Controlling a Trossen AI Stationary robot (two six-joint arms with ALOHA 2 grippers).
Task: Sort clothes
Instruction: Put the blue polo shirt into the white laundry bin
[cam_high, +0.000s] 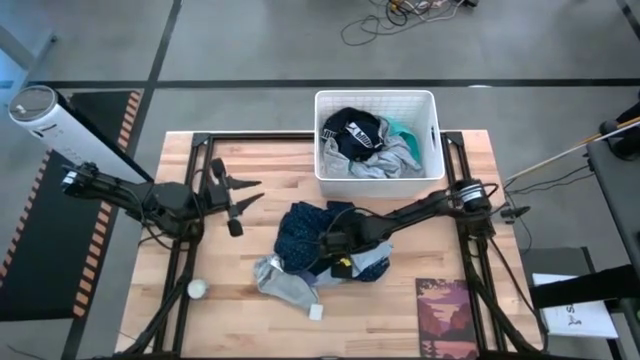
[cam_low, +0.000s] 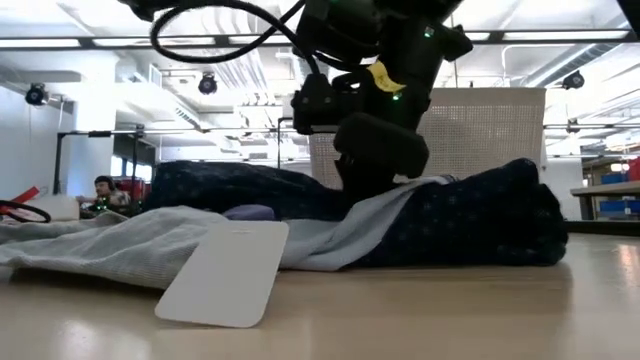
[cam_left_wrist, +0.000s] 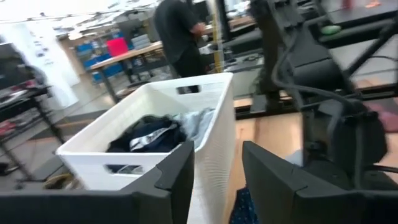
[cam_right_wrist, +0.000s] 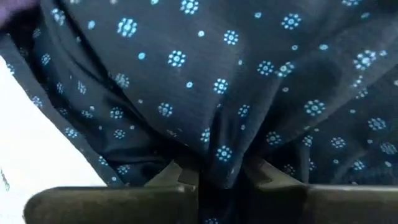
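Note:
A dark blue dotted garment (cam_high: 303, 232) lies bunched on the middle of the table, and it also shows in the low view (cam_low: 480, 215). A grey garment (cam_high: 285, 281) lies against its near side, partly under it. My right gripper (cam_high: 336, 243) is down on the dotted garment and shut on it. My left gripper (cam_high: 248, 193) hovers open and empty to the garment's left, pointing toward the white basket (cam_left_wrist: 205, 140). The basket (cam_high: 430, 100) holds a navy garment with white print (cam_high: 352, 135), a teal one (cam_high: 405, 131) and a grey one (cam_high: 385, 160). My right gripper pinches a raised fold of the dotted garment (cam_right_wrist: 221, 163) between its two fingers (cam_right_wrist: 185, 175). It comes from above, slanting in from the table's right. The rest of the garment lies on the table (cam_low: 500, 240), slack.
A white tag (cam_high: 316, 311) lies near the grey garment, and it shows close up in the low view (cam_low: 225, 275). A small white ball (cam_high: 198, 289) lies at the near left. A dark red patterned mat (cam_high: 445, 315) lies at the near right. A person stands beyond the table (cam_left_wrist: 180, 31).

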